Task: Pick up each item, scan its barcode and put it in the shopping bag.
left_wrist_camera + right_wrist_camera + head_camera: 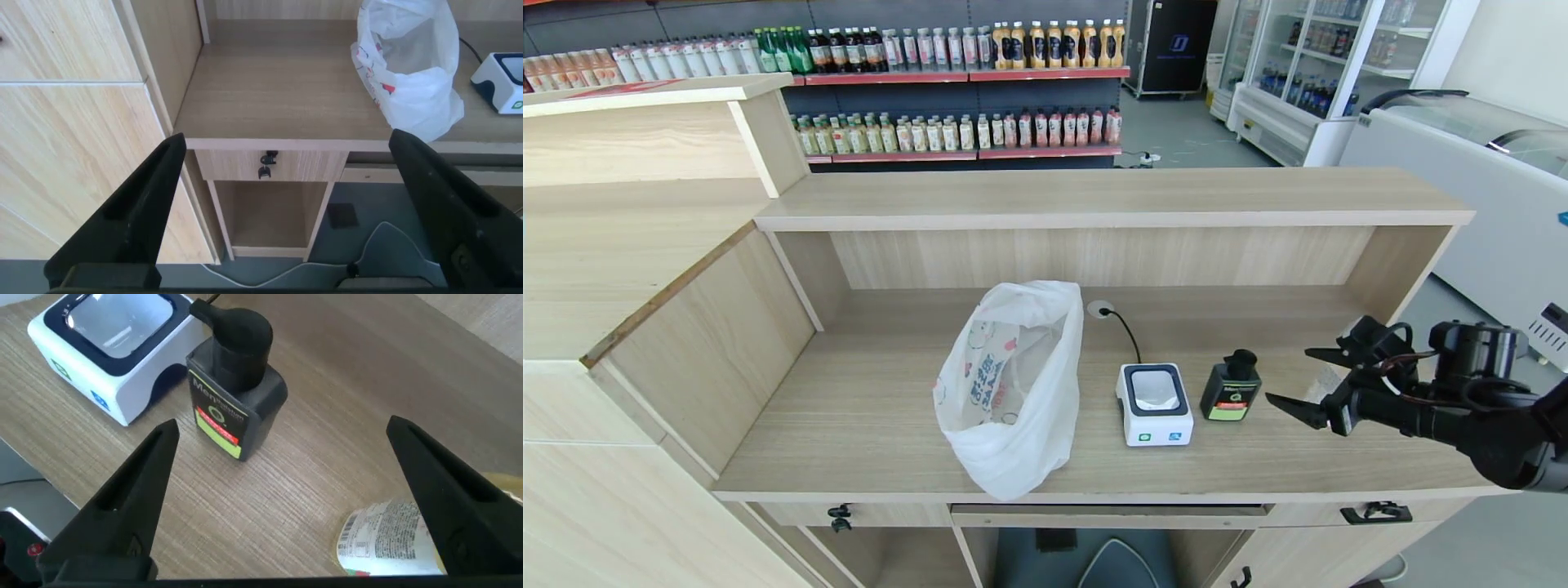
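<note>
Now my right gripper [1289, 376] hangs spread wide and empty near the dark bottle [1230, 392] beside the scanner [1156, 403]. My left gripper [288, 139] gapes equally wide, holding nothing.

- Shopping bag [1013, 384] stands on table [849, 408], left of centre.
- Scanner [1153, 403] just right of the bag, apart from it; cable [1127, 335] runs back to hole [1099, 309] behind.
- Pump bottle [1230, 388] upright, just right of the scanner, not touching.
- Right pincer [1287, 376] over the table, right of the bottle; labelled container [392, 535] lies on the table near it.
</note>
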Available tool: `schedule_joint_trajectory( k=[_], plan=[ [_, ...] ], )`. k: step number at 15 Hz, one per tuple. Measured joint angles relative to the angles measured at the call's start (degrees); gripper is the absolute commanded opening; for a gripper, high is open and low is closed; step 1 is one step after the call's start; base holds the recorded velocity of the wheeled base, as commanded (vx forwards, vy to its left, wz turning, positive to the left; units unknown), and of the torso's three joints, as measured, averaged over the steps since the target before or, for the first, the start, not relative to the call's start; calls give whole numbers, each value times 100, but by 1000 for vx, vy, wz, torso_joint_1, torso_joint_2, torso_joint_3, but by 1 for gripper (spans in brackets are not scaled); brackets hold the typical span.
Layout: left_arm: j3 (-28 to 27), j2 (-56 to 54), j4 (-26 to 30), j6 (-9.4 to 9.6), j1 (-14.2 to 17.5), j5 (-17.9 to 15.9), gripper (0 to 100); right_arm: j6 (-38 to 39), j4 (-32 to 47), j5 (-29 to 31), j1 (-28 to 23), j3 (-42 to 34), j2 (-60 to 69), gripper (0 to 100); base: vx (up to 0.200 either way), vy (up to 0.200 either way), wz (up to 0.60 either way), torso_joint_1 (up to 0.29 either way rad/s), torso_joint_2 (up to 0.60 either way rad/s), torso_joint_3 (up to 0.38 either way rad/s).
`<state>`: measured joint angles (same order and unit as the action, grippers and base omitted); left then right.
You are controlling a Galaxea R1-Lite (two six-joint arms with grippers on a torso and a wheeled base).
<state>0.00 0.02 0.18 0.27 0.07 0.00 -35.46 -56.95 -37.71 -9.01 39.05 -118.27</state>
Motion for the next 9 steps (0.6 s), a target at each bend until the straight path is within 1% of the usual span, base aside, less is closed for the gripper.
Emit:
schedule_joint_trajectory(
  k=[6, 9],
  plan=[
    [0, 0, 0, -2, 0, 0, 100, -279, -5, -138, 397, 572, -577, 100, 0, 0, 0, 0, 0, 0],
    [0, 0, 0, 0, 0, 0, 100, -600, 5, -143, 513, 703, -780, 100, 0, 0, 0, 0, 0, 0]
  ],
)
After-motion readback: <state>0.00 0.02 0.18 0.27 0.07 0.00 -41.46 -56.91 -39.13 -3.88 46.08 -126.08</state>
